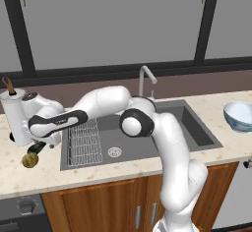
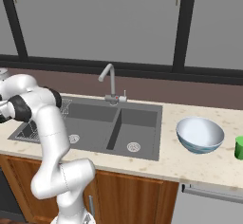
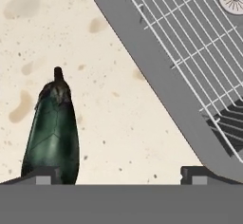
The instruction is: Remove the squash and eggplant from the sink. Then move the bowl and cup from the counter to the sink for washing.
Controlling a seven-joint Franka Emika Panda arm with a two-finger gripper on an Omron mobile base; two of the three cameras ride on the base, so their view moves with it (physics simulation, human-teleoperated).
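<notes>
In the hand view the dark eggplant (image 3: 52, 133) lies on the beige counter (image 3: 109, 118), stem end away from me, close by one fingertip (image 3: 42, 175). My gripper (image 3: 118, 176) is open, with mostly bare counter between its fingers. In the left base view the gripper (image 1: 42, 140) hangs over the counter left of the sink (image 1: 197, 130), just above the eggplant (image 1: 35, 149). The yellow-brown squash (image 1: 30, 160) sits right beside it. The bowl (image 2: 200, 134) and the green cup (image 2: 239, 148) stand on the counter (image 2: 185, 163) right of the sink (image 2: 142, 118).
A white paper towel roll (image 1: 15, 114) stands on the counter just behind my hand. A wire rack (image 1: 84, 140) lies in the left basin, with a drain (image 1: 114, 152) beside it. The steel faucet (image 2: 110, 83) rises behind the sink. The counter's front edge is near the squash.
</notes>
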